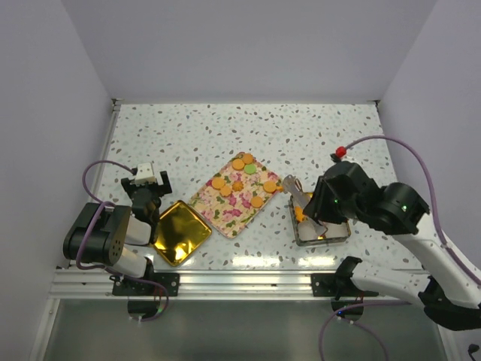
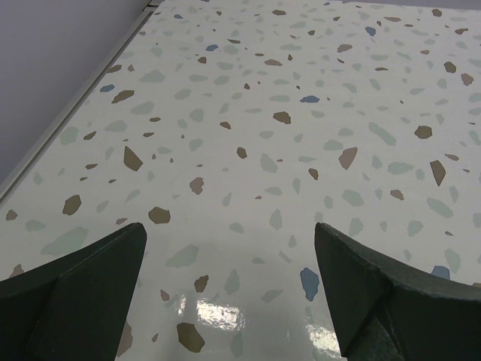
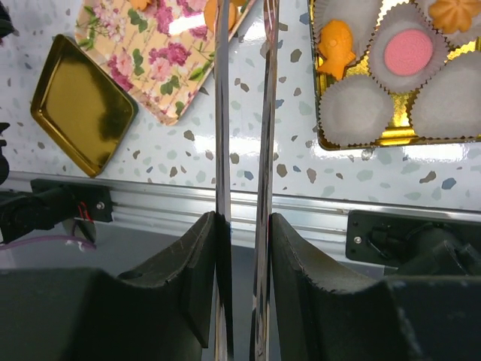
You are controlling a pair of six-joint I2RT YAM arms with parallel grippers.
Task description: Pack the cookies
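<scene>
The right pincer [image 3: 244,226] clamps metal tongs [image 1: 294,188] near the tin [image 3: 391,140], most cookies [image 1: 242,164] lie on the floral tray [image 1: 229,207], and the left pincer [image 2: 229,233] gapes empty above the bench [image 2: 301,113].

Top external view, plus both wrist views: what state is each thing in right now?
left tool: open, empty.
right tool: shut on tongs.
box: open, partly packed; some paper cups empty.
floral tray: holds loose cookies.
gold tray: empty.
</scene>
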